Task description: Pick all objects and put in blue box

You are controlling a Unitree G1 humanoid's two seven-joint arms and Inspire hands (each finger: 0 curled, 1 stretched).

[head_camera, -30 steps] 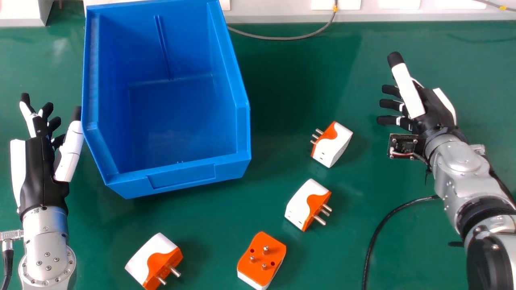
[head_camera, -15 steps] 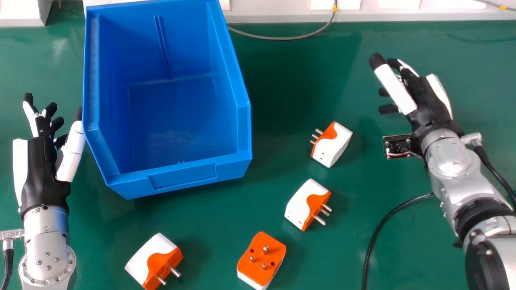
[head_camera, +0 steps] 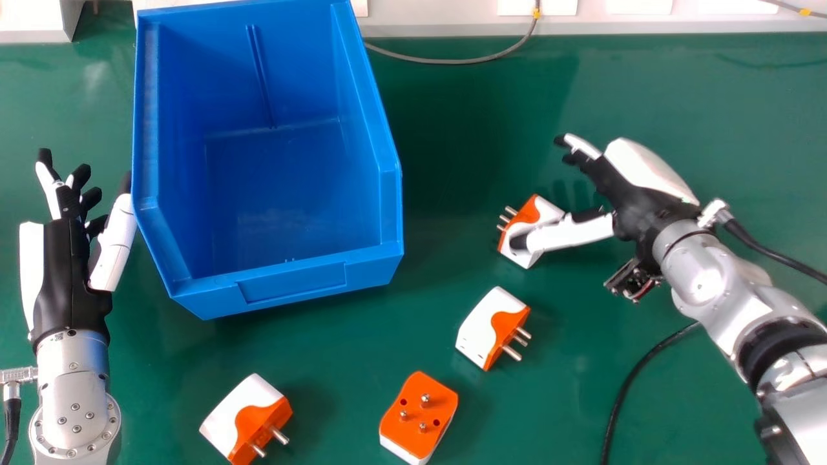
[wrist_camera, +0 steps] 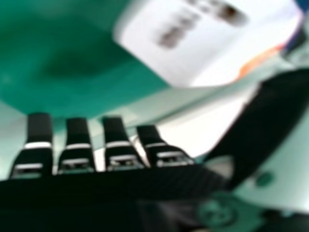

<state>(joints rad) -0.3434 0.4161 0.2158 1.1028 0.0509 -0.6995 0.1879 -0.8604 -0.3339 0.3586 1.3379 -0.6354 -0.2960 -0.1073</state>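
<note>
Fingers, right hand (head_camera: 639, 200): open, gripping nothing; thumb over farthest adapter (head_camera: 544, 212) of 4, contact unclear. Change: hand swung inward from table's (head_camera: 743, 97) right side, lining up pickup 1, probably. Pose: wrist turned, thumb toward blue box (head_camera: 291, 284) at far edge. Left hand (head_camera: 68, 284): idle, box's left

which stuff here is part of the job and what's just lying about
For the job:
- four orange-and-white plug adapters with metal pins
- open blue plastic box

Just lying about:
- thin grey cable at the table's far edge
- black cable on the table near the right arm
</note>
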